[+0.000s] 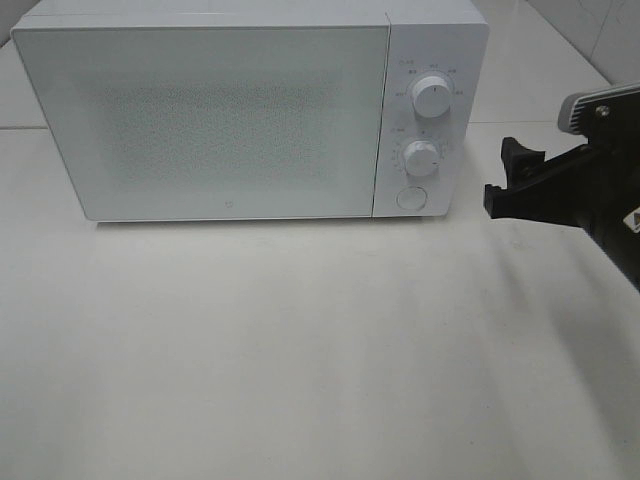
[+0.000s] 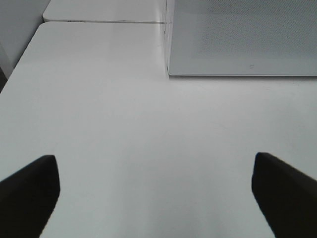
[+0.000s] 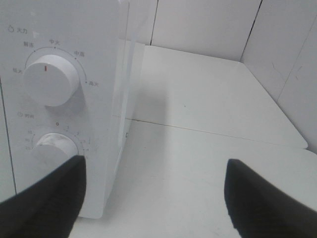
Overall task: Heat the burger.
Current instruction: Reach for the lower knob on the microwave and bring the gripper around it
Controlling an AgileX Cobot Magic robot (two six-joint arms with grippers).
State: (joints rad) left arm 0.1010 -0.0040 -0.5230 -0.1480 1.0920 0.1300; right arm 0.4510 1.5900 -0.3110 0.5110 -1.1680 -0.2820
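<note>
No burger shows in any view. A white microwave (image 1: 240, 110) stands at the back of the table with its door shut; it also shows in the left wrist view (image 2: 242, 37). Its panel has an upper knob (image 1: 431, 96), a lower knob (image 1: 421, 156) and a round button (image 1: 410, 197). My right gripper (image 1: 508, 178) is open and empty, in the air just right of the panel. In the right wrist view the gripper (image 3: 153, 198) faces the microwave's right front corner, with the upper knob (image 3: 50, 79) and lower knob (image 3: 55, 148) to one side. My left gripper (image 2: 158, 193) is open and empty above bare table.
The white table (image 1: 300, 350) runs wide in front of the microwave. A seam to a second tabletop (image 3: 208, 131) runs behind the microwave's right side, with tiled walls (image 3: 292, 64) beyond. The table's left edge (image 2: 20, 64) shows in the left wrist view.
</note>
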